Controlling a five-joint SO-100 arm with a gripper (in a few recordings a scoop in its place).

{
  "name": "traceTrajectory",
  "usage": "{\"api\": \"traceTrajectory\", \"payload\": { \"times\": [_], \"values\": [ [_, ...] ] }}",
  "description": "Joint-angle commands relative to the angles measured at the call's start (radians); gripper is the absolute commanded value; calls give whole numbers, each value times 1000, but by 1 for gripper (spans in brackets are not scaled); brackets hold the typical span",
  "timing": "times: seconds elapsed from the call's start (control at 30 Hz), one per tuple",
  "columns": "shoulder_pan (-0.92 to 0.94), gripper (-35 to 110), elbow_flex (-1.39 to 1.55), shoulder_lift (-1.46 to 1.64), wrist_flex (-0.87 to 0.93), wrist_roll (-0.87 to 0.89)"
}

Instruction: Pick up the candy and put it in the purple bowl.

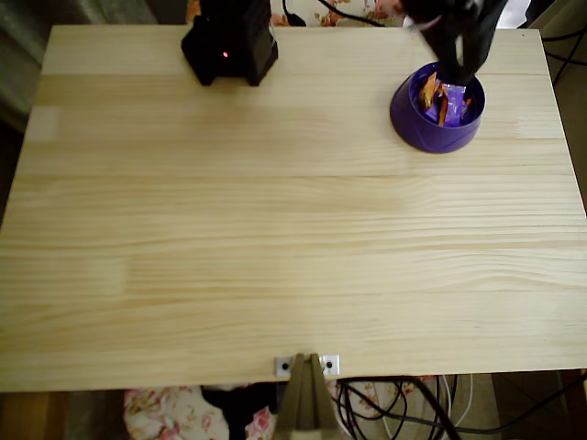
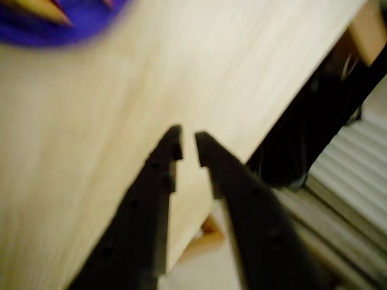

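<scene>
Candy [image 1: 456, 93] lies inside the purple bowl [image 1: 408, 124], near the far right corner of the worktop [image 1: 275, 238] in the overhead view, among orange-wrapped sweets [image 1: 429, 90]; purple wrapper shows at the right side of the bowl's inside. Exactly which piece touches which I cannot tell. Hand [image 1: 459, 69] sits at the bowl's far rim, dark arm reaching in from the far edge. Wrist view: hand [image 2: 188, 147] with jaws only a narrow gap apart, nothing between the tips, bare wood beneath, picture blurred, a slice of the bowl [image 2: 36, 33] at the top left corner.

Judgement: drop looks done, the task near its end.

Risks from here:
- hand is close to the rim; a low or sideways pull-out could clip the bowl, sliding or tipping the light plastic and spilling sweets
- bowl stands not far from the right edge, so a hard shove that way could send it off
- shiny wrapper might cling to a finger and lift out
</scene>
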Motion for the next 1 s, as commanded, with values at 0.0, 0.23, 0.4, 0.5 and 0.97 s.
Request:
{"api": "traceTrajectory", "payload": {
  "times": [0.0, 0.23, 0.4, 0.5, 0.97],
  "values": [
    [239, 0, -81, 106, 51, -48],
    [615, 0, 204, 298, -89, -155],
    [811, 0, 448, 448, -158, -187],
    [877, 0, 637, 603, -224, -209],
    [1014, 0, 1226, 1341, -156, -337]
  ]
}}
